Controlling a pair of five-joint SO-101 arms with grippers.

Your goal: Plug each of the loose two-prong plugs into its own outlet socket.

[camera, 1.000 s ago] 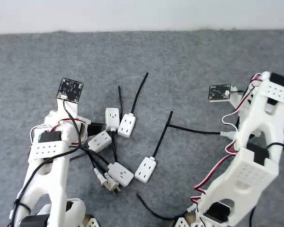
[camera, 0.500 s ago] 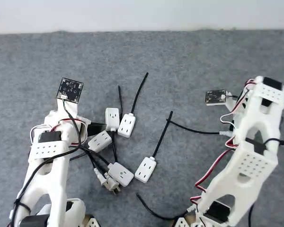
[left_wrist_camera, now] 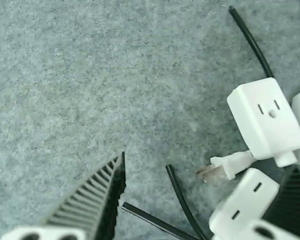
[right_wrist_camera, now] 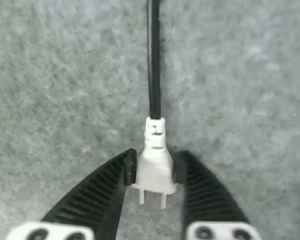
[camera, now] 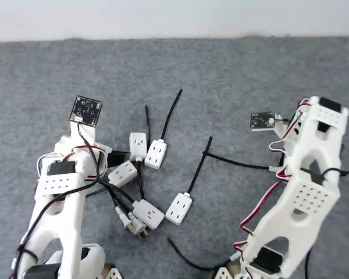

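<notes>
While the grey carpeted table (camera: 221,81) spread under everything, the 2 white arms stood at its near edge: the left arm (camera: 58,203) against a cluster of sockets, the right arm (camera: 305,192) well apart on the other side. From above, 5 white outlet sockets (camera: 155,153) lay on the carpet, each with a black cord. 2 were side by side near the middle, 1 was just beside the left arm's wrist, and 2 lay nearer the front edge.

The left gripper (left_wrist_camera: 208,167) hung low over the carpet with its jaws spread wide and nothing held between them. A 3-hole socket (left_wrist_camera: 264,120) lay flat beside it, and a second socket (left_wrist_camera: 242,200) lay close to 1 black finger (left_wrist_camera: 102,200).

The right gripper (right_wrist_camera: 155,156) was closing on a white two-prong plug (right_wrist_camera: 155,172), 1 ribbed finger at each side. Its black cord (right_wrist_camera: 154,60) ran straight away across the carpet.

Smaller was a loose plug (left_wrist_camera: 229,163), lying between the left jaws just beside the 3-hole socket. Smallest were the right plug's 2 prongs (right_wrist_camera: 141,196), pointing back toward the wrist.
</notes>
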